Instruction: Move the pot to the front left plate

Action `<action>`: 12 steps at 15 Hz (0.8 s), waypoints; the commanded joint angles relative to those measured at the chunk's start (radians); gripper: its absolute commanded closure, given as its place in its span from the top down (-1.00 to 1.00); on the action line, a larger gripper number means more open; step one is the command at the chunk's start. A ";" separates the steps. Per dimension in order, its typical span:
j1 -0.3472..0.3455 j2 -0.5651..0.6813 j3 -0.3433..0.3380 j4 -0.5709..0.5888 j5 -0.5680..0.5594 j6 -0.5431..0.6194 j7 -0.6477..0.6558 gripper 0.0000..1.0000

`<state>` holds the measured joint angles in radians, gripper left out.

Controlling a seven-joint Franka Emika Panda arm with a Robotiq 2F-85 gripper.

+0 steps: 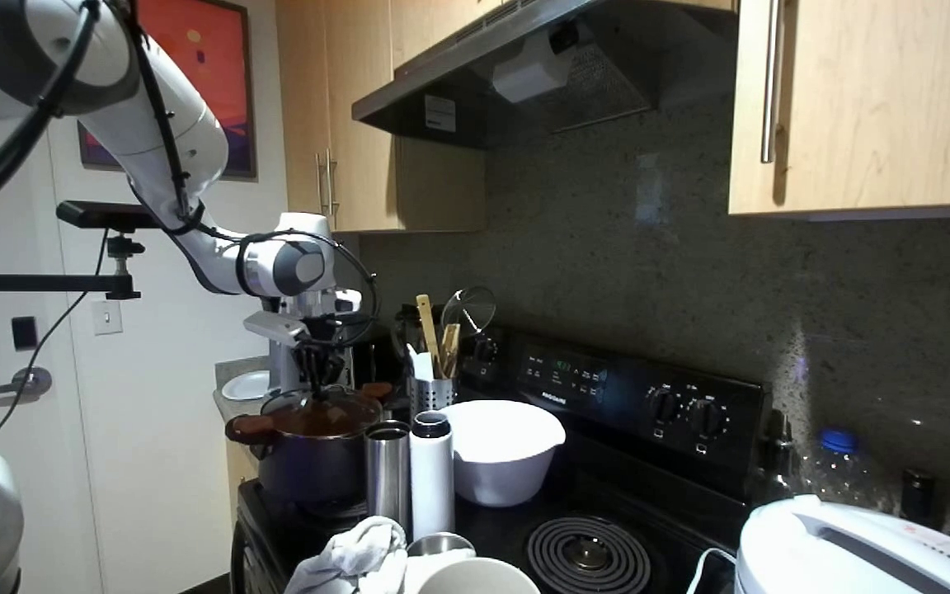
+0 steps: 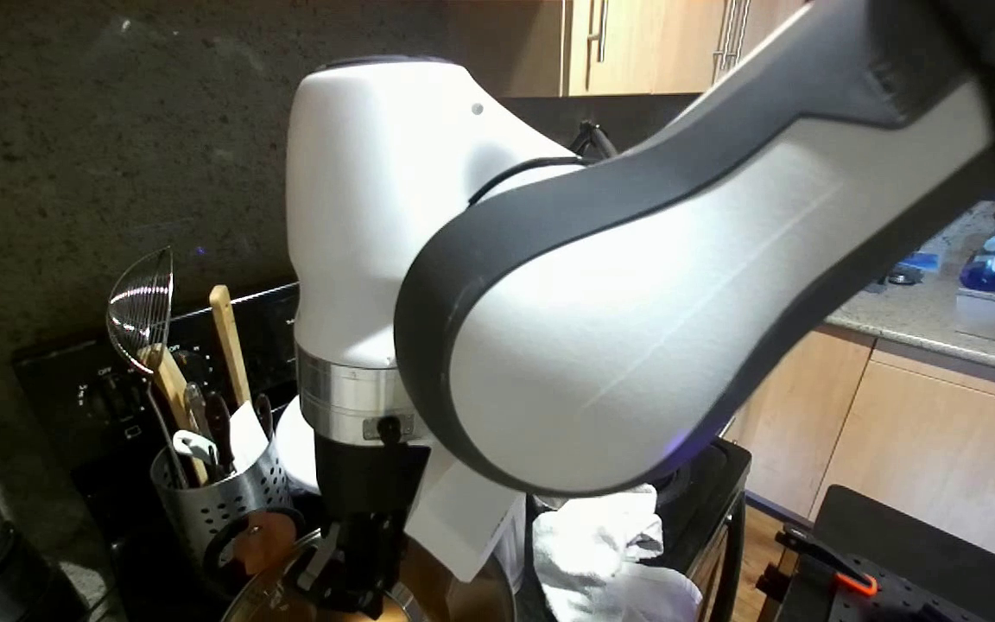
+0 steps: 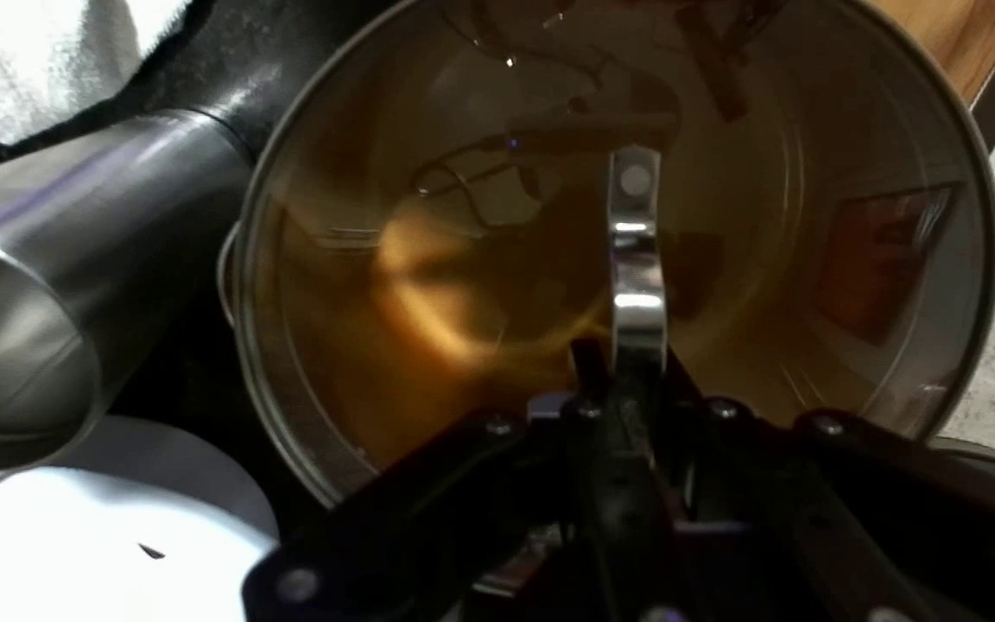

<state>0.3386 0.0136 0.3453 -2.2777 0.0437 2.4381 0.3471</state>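
The dark pot (image 1: 310, 474) stands at the far end of the black stove (image 1: 516, 528) in an exterior view, with brown-covered side handles. A glass lid (image 3: 497, 285) covers it, and the copper-brown inside shows through the glass. The lid carries a metal strap handle (image 3: 636, 259). My gripper (image 3: 631, 371) is over the lid with its fingers close on both sides of this strap, and it appears shut on it. The gripper also shows above the lid in both exterior views (image 1: 316, 388) (image 2: 355, 587). The fingertips are dark and partly hidden. What lies under the pot is hidden.
A steel cylinder (image 1: 388, 474), a white flask (image 1: 432, 487) and a white bowl (image 1: 500, 462) stand close beside the pot. A utensil holder (image 2: 221, 492) is behind it. A coil burner (image 1: 589, 553), a towel (image 1: 355, 557) and a white cup (image 1: 479, 577) are nearer the camera.
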 commanded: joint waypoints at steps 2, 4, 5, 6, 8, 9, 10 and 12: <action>-0.005 -0.010 -0.018 0.004 -0.082 0.056 0.061 -0.93; -0.004 0.005 -0.027 0.004 -0.116 0.064 0.079 -0.93; -0.003 0.012 -0.030 0.006 -0.128 0.064 0.084 -0.93; -0.001 0.018 -0.034 0.006 -0.142 0.066 0.096 -0.93; 0.003 0.034 -0.039 0.006 -0.161 0.073 0.102 -0.93; 0.005 0.039 -0.041 0.004 -0.169 0.081 0.109 -0.93; 0.007 0.044 -0.042 0.004 -0.178 0.086 0.117 -0.93; 0.009 0.044 -0.042 0.005 -0.184 0.090 0.127 -0.93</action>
<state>0.3390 0.0818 0.3129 -2.2776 -0.1118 2.4981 0.4358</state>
